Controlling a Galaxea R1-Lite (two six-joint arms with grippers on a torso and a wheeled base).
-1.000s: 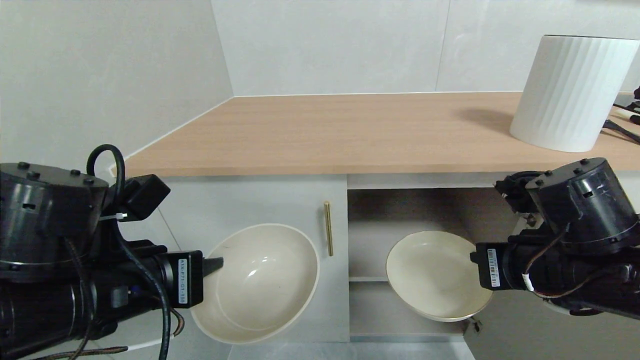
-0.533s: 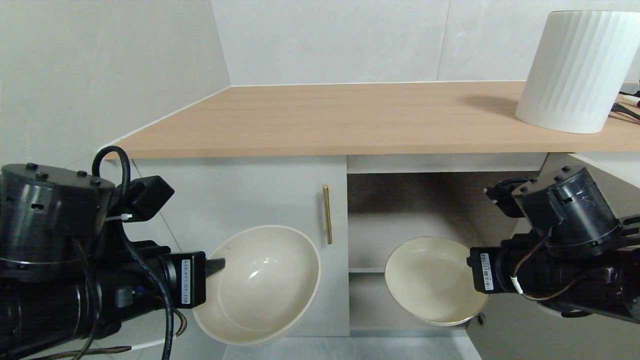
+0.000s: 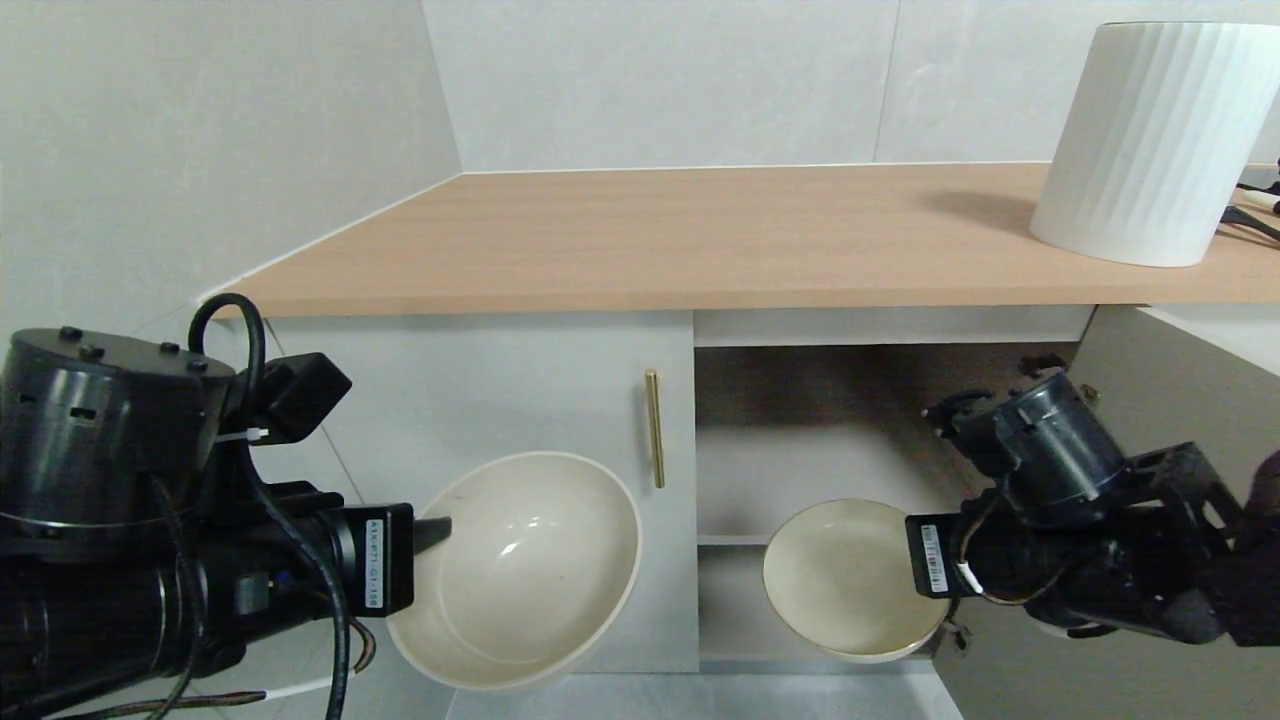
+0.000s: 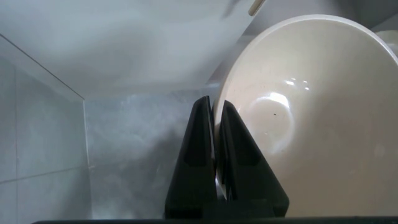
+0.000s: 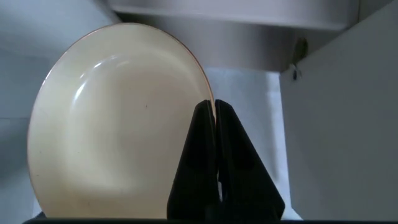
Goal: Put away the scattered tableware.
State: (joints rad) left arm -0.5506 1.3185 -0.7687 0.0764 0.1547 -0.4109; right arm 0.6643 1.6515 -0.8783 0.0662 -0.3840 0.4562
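- wood-look countertop [image 3: 700, 240] runs l to r along the tiled wall, meets the side wall at the far-left corner
- on it, far right end: tall white ribbed tub [image 3: 1150, 140], upright, close to the front edge
- just beside the tub, at the pic's right edge: a few dark utensils [image 3: 1255, 215] lying flat, too cut off to tell which
- under the top: grey cupboard; left door [image 3: 480, 400] shut, w/ upright brass handle [image 3: 653, 428] near its right edge
- right door [image 3: 1200, 390] swung open
- inside the open half: one grey shelf [image 3: 730, 541] about mid-height
- pale grey floor [image 3: 700, 702] in front of the cupboard
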